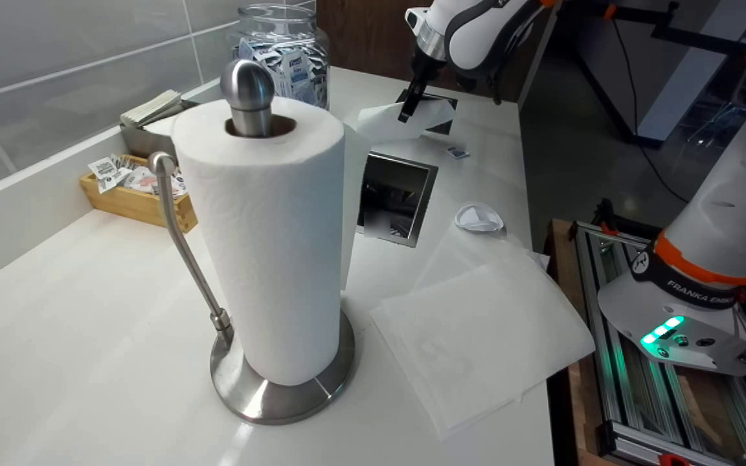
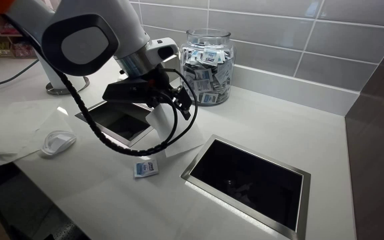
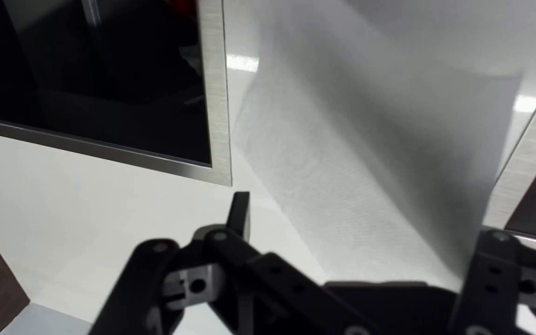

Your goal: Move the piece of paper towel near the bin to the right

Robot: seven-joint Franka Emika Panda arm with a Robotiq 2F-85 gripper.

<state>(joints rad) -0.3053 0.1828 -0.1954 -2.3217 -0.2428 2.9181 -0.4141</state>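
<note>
The white paper towel piece (image 2: 189, 141) lies on the counter between two metal-framed bin openings, bent, with one part standing up toward my gripper. It also shows in an exterior view (image 1: 383, 124) and fills the middle of the wrist view (image 3: 305, 181). One bin's rim (image 2: 305, 190) is close to the towel's corner; the other bin's rim (image 2: 137, 142) is on its other side. In the wrist view my gripper (image 3: 365, 216) is open, its fingers wide apart with the towel between and beneath them. It also shows in both exterior views (image 1: 405, 118) (image 2: 172, 111); one finger is partly hidden.
A glass jar of packets (image 2: 208, 70) stands behind against the tiled wall. A small packet (image 2: 146, 168) and a white plastic item (image 2: 58, 142) lie on the counter. A paper towel roll (image 1: 269, 259), loose sheets (image 1: 489, 343) and a wooden box (image 1: 130, 207) are farther along.
</note>
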